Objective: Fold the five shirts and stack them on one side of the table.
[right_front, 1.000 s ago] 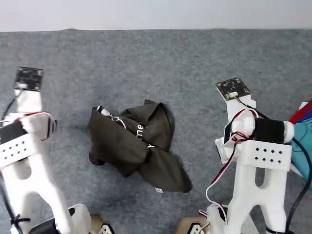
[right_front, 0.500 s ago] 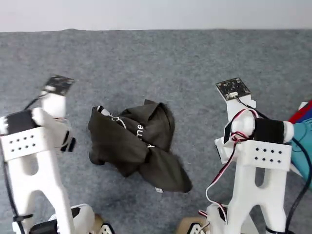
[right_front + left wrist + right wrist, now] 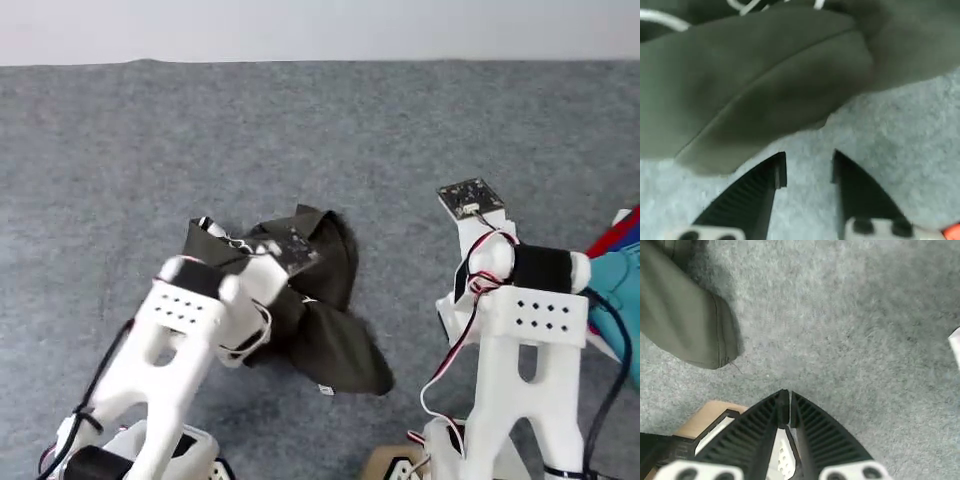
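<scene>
We've got the grey surface (image 3: 400,130) with one dark shirt (image 3: 330,260) crumpled in the middle. The left arm (image 3: 185,330) leans over the shirt. The left end effector (image 3: 809,169) is parted narrowly, nothing in it, just beside the shirt's edge. The right arm (image 3: 525,320) stands well apart from the shirt, and the right end effector (image 3: 789,401) is pinched closed on nothing over bare surface.

Your high cam hangs overhead, looking down and forward across the gray table (image 3: 400,140). Both wrist cams face down at it: the left one's right up close on the dark shirt (image 3: 765,75), the right one catches just that shirt's edge too.
</scene>
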